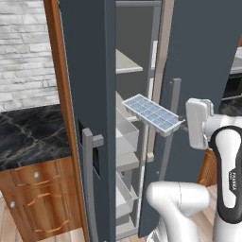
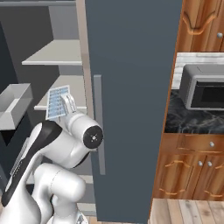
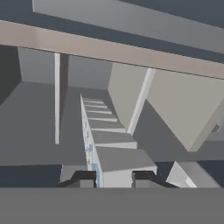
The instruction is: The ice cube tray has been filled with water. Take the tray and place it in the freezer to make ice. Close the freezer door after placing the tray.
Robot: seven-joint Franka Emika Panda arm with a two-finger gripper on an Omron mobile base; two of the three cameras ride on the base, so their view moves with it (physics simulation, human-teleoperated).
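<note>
Left base view: one ice cube tray (image 1: 152, 114) held by the tool (image 1: 182, 124).

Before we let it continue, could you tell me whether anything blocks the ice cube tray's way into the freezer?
Nothing visible does: the freezer door stands open, and the gripper holds the ice cube tray at the freezer's opening.

Even flat rendered light, soft shadows, dim freezer (image 1: 130, 80) interior, slight blur
</note>
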